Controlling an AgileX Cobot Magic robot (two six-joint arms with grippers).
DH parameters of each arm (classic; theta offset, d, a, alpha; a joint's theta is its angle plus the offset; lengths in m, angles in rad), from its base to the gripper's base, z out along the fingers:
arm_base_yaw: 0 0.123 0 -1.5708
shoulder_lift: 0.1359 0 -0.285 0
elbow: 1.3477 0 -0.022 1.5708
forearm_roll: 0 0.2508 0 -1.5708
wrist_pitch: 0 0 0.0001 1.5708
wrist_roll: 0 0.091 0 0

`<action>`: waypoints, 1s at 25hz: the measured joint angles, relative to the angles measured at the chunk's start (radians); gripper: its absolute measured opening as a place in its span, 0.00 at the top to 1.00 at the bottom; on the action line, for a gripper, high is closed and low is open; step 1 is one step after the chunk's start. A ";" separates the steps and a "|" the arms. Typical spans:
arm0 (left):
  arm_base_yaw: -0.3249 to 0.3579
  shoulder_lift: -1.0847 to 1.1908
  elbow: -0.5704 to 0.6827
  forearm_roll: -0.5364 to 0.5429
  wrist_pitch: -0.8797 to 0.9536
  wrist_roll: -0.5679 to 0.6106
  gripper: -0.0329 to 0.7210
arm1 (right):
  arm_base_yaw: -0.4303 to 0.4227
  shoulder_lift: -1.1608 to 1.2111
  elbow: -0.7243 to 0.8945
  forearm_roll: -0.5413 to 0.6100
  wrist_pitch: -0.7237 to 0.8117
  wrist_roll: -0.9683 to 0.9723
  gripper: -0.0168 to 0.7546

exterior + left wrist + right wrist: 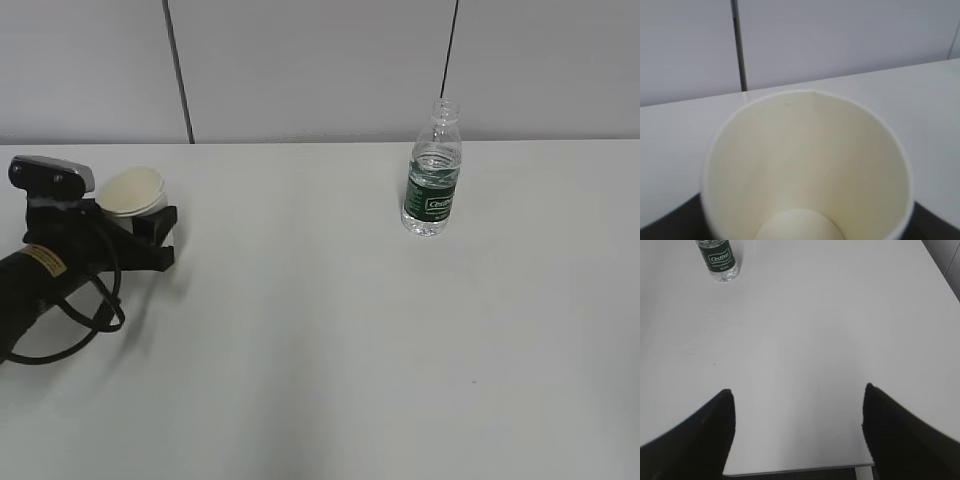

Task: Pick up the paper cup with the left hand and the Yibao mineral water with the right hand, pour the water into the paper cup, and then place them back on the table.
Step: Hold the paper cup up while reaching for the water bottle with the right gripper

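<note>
The paper cup (133,192) is seen at the left of the exterior frame, clasped between the fingers of the left hand (150,222); whether it is lifted clear of the bench (320,340) cannot be told. The Yibao mineral water (433,172) stands uncapped and upright at upper right, untouched. The right hand (797,432) is spread wide and empty, well apart from the bottle. Crushing of the thin cup wall is judged a risk; a misjudged approach could topple the open bottle and spill water.
</note>
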 joint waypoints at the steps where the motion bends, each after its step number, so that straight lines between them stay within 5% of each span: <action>1: -0.012 -0.002 0.010 0.001 0.000 0.000 0.37 | 0.000 0.000 0.000 0.000 0.000 0.000 0.22; 25: -0.221 -0.101 0.066 0.045 0.000 -0.059 0.37 | 0.000 0.000 0.000 0.000 0.000 0.000 0.22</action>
